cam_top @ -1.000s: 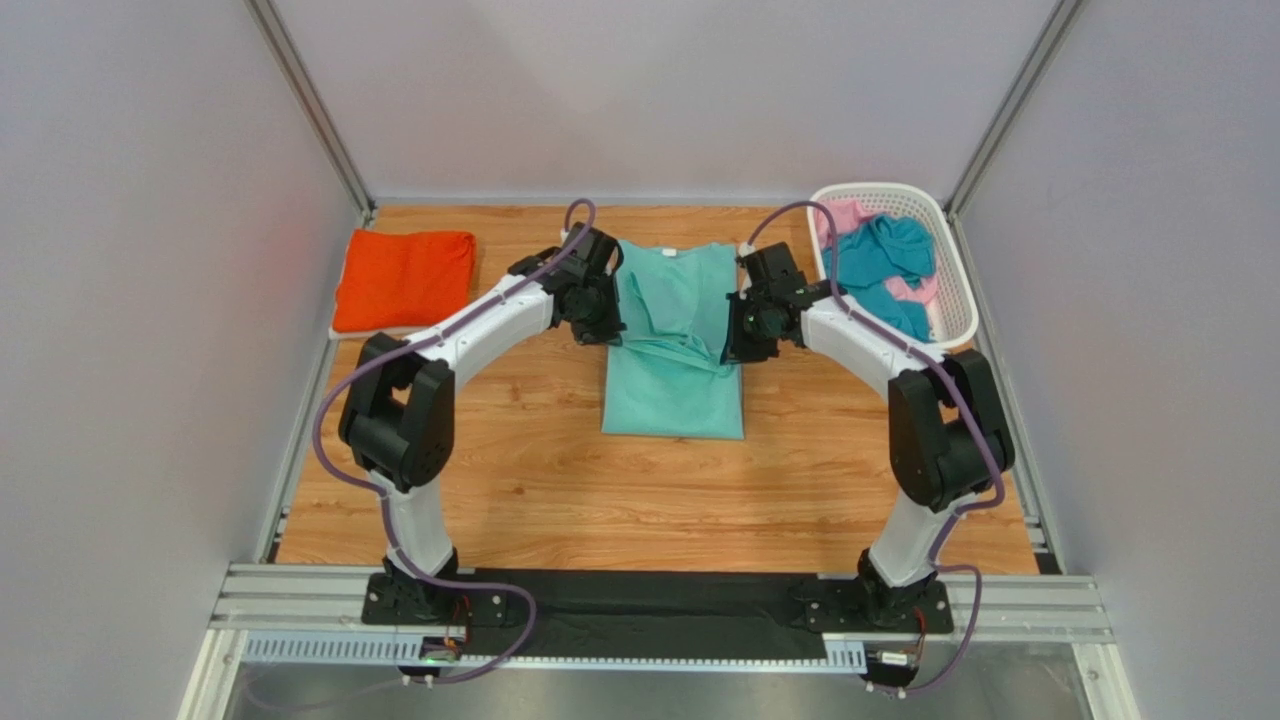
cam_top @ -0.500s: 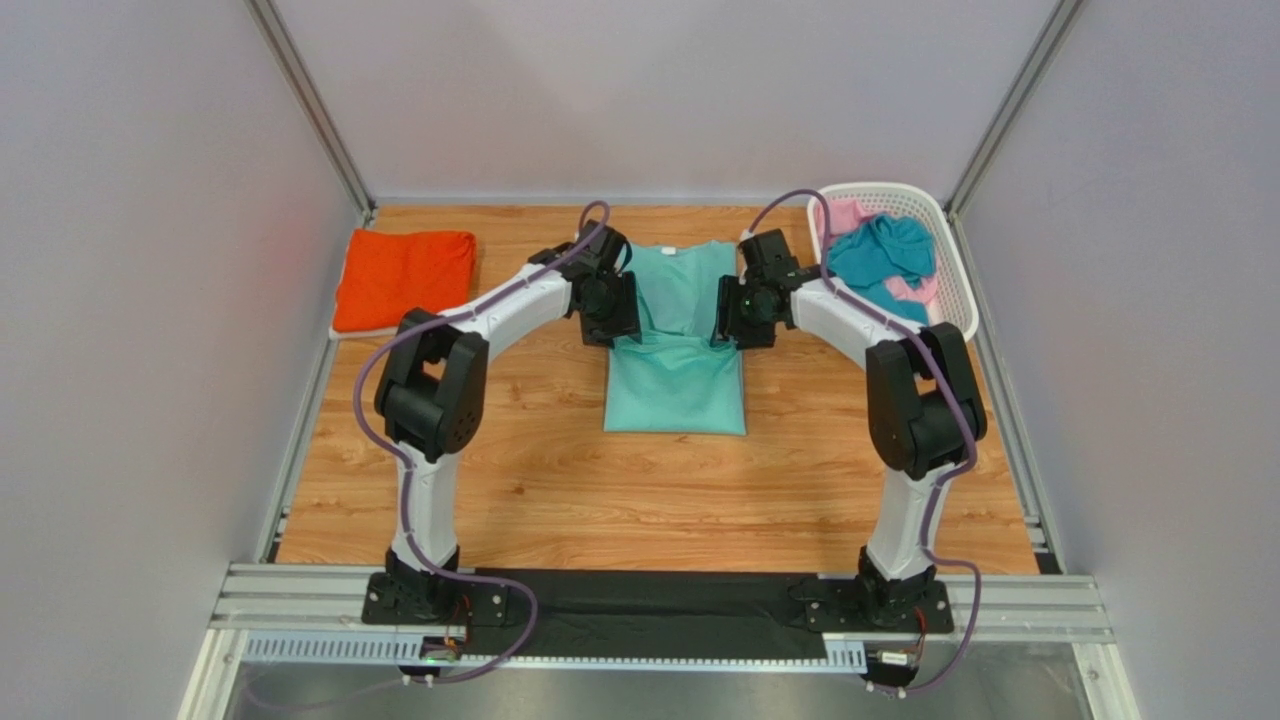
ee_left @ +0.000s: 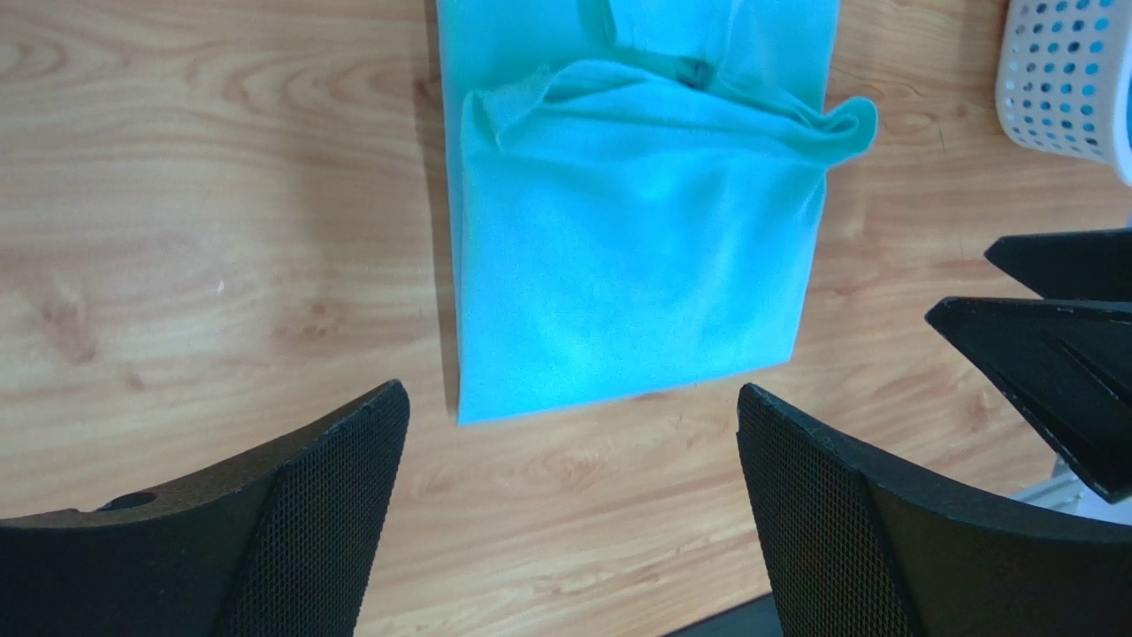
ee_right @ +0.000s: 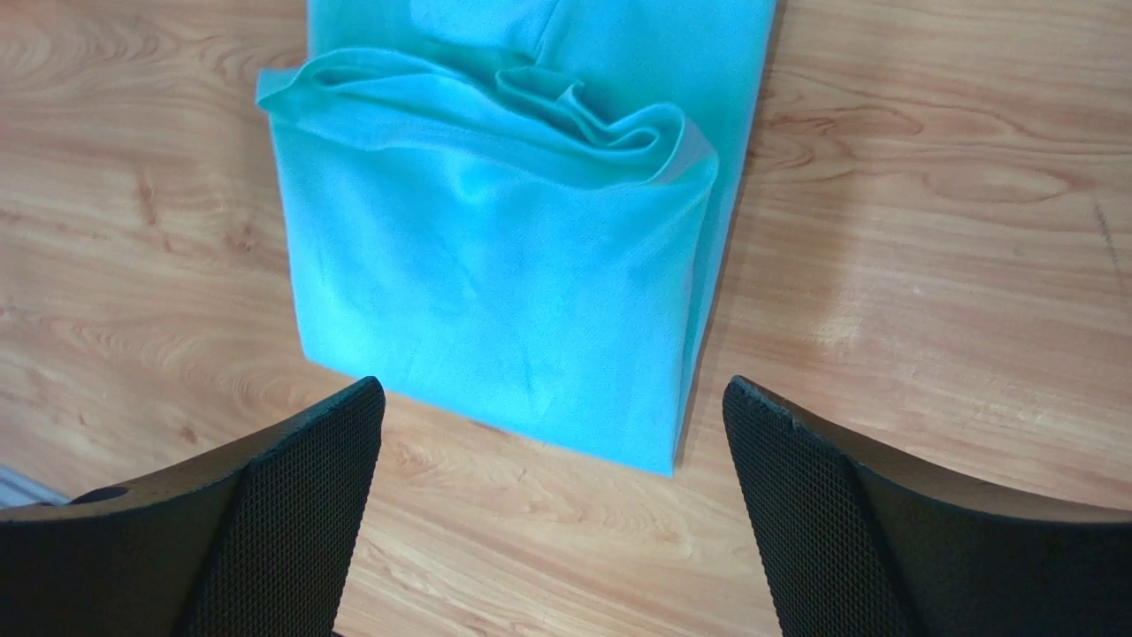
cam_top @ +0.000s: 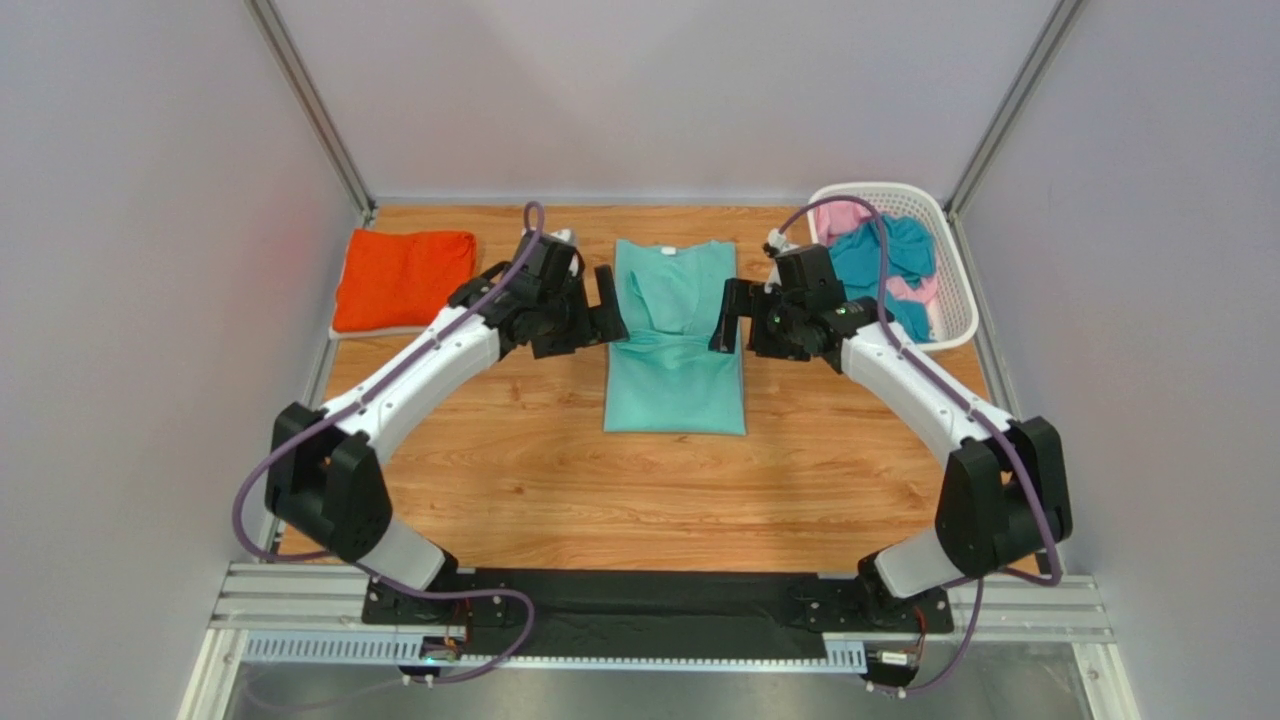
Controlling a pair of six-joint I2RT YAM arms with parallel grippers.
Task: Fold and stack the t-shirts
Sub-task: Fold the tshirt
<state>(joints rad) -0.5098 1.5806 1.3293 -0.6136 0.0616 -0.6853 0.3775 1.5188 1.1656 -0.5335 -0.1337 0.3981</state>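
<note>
A mint-green t-shirt (cam_top: 676, 342) lies in the middle of the table, its hem end folded up to about the middle, with a bunched edge across it. My left gripper (cam_top: 606, 321) hovers open at the shirt's left edge and my right gripper (cam_top: 729, 318) open at its right edge, both holding nothing. The left wrist view has the shirt (ee_left: 638, 226) ahead of the open gripper (ee_left: 569, 405). The right wrist view has the same shirt (ee_right: 505, 252) ahead of the open gripper (ee_right: 552, 398). A folded orange t-shirt (cam_top: 403, 279) lies at the back left.
A white slotted basket (cam_top: 950, 308) stands at the back right, holding a crumpled teal shirt (cam_top: 879, 258) and a pink one (cam_top: 845, 219). Its corner (ee_left: 1070, 73) shows in the left wrist view, with the right gripper's black fingers (ee_left: 1050, 339) below it. Grey walls close in the table.
Both grippers went from shut on the mint-green shirt to open and let it go. The arms drew outward to the shirt's sides, and the shirt now lies flat and folded.
</note>
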